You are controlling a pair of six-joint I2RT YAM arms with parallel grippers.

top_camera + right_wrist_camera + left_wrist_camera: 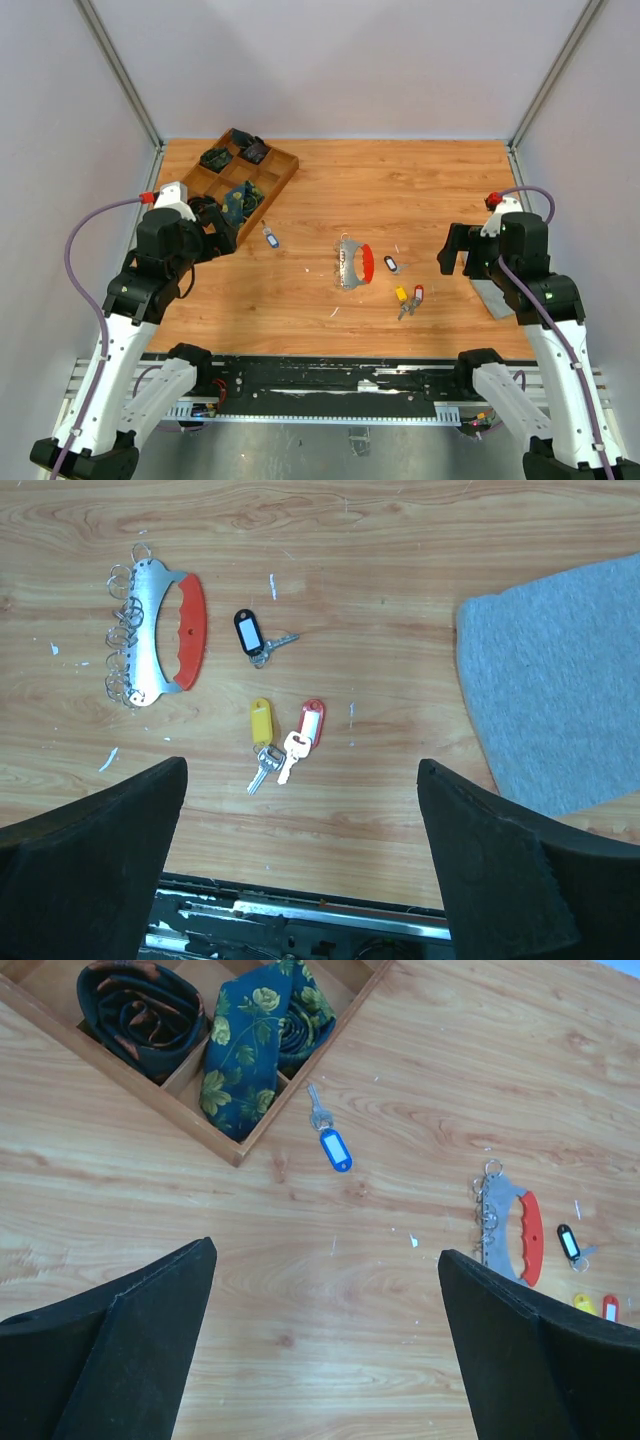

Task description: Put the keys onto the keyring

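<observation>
Both the left gripper (327,1260) and right gripper (302,772) hang spread wide, holding nothing; the yellow and red keys (262,724) lie near the keyring (160,630).

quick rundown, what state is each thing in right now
left claw, open, empty
right claw, open, empty
keyring, lying flat, no keys attached
red key, loose
yellow key, loose, beside red key
black key, loose, beside keyring
blue key, loose, near tray
ties, rolled, in tray

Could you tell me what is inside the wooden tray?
Rolled dark floral cloths sit in several compartments of the wooden tray; anything beneath them is hidden.
</observation>
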